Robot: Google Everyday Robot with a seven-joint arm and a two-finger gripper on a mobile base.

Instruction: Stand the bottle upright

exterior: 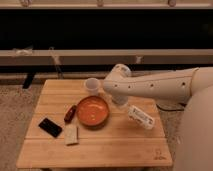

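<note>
The bottle (141, 116) is small, white, with a pale label. It appears over the right part of the wooden table (100, 150), its length running from upper left to lower right. My gripper (120, 101) hangs from the white arm that reaches in from the right. It is just to the upper left of the bottle, between the bottle and the orange bowl (92, 111). It is close to the bottle's near end; I cannot tell whether it touches it.
A translucent whitish cup (92, 85) stands behind the bowl. A reddish-brown item (70, 113) lies left of the bowl. A black phone (50, 127) and a pale flat packet (71, 134) lie at the front left. The robot's white body (197, 135) fills the right edge.
</note>
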